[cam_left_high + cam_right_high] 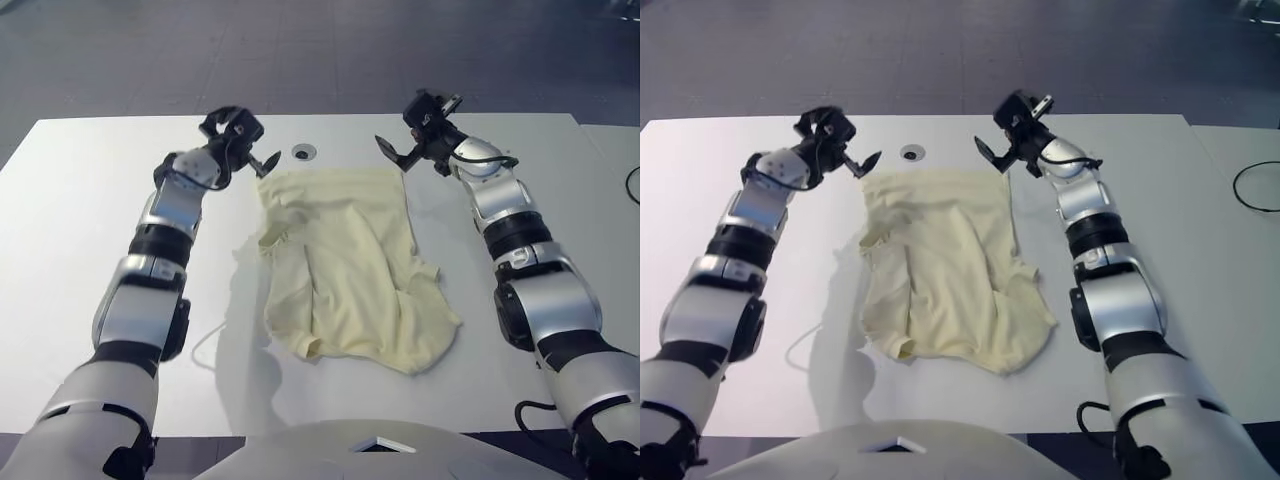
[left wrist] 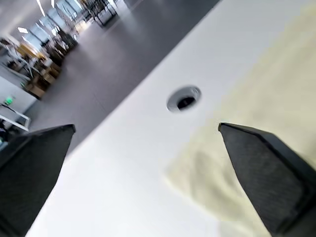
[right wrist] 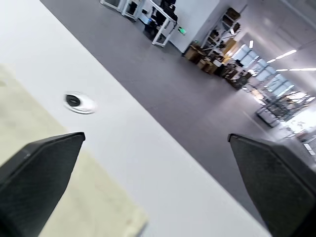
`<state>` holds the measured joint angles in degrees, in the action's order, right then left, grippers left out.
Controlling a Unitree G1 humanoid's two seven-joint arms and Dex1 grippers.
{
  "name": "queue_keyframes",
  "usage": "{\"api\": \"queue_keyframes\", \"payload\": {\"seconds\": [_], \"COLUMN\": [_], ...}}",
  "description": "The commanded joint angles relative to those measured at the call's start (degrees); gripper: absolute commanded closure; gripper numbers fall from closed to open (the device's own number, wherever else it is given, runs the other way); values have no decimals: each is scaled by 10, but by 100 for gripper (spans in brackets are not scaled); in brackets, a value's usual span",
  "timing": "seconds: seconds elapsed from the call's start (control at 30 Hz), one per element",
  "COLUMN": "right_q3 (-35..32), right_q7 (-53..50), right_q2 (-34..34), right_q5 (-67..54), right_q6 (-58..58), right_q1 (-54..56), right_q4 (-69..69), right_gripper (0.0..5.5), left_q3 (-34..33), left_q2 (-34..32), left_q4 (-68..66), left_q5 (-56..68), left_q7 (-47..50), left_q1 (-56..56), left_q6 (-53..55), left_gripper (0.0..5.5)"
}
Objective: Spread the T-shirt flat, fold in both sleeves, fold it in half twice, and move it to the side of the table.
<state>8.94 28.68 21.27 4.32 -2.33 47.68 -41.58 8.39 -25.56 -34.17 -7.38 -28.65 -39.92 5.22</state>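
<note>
Count: one T-shirt (image 1: 350, 270), one table (image 1: 90, 190), one round cable port (image 1: 303, 151) and my two grippers.
T-shirt: pale yellow, lying rumpled in the middle of the white table. Its far edge is fairly straight, while the near end is bunched and creased.
Head views: these give me the whole shirt and both arms stretched towards its far edge, with the port just beyond that edge, between the arms.
Wrist views: up close I get the shirt's far edge, the port (image 2: 183, 98), and grey floor and shelving beyond the table.
Left gripper (image 1: 245, 150): fingers spread wide with nothing between them. It sits at the shirt's far left corner — the lower finger is clear of the cloth.
Right gripper (image 1: 420, 130): fingers also wide apart and empty, raised over the shirt's far right corner.
Other: a dark cable (image 1: 1255, 185) loops at the table's right edge.
</note>
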Motion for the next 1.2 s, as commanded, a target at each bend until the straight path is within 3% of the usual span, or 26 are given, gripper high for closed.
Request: {"api": "queue_keyframes", "payload": {"seconds": [0.03, 0.23, 0.4, 0.63, 0.93, 1.1, 1.2], "right_q3": [-52, -123, -152, -191, -198, -192, -188], "right_q7": [62, -10, -49, -86, -107, -109, -111], "right_q2": [51, 25, -6, -9, 0, 6, 8], "right_q5": [-142, -151, -144, -162, -189, -192, -194], "right_q6": [271, 357, 400, 482, 543, 550, 552], "right_q1": [-281, -435, -485, -495, -452, -440, -433], "right_q4": [442, 604, 659, 737, 778, 773, 770], "right_gripper": [11, 11, 11, 11, 11, 11, 10], "left_q3": [-113, -216, -239, -245, -221, -241, -238], "left_q2": [-20, -92, -171, -192, -78, -7, 9], "left_q4": [631, 710, 700, 708, 656, 599, 576], "left_q5": [217, 318, 405, 490, 506, 596, 604], "left_q7": [-42, -126, -206, -203, -11, 83, 143], "left_q1": [295, 313, 290, 290, 341, 348, 347], "left_q6": [542, 761, 833, 872, 873, 873, 873], "left_gripper": [11, 11, 11, 11, 11, 11, 52]}}
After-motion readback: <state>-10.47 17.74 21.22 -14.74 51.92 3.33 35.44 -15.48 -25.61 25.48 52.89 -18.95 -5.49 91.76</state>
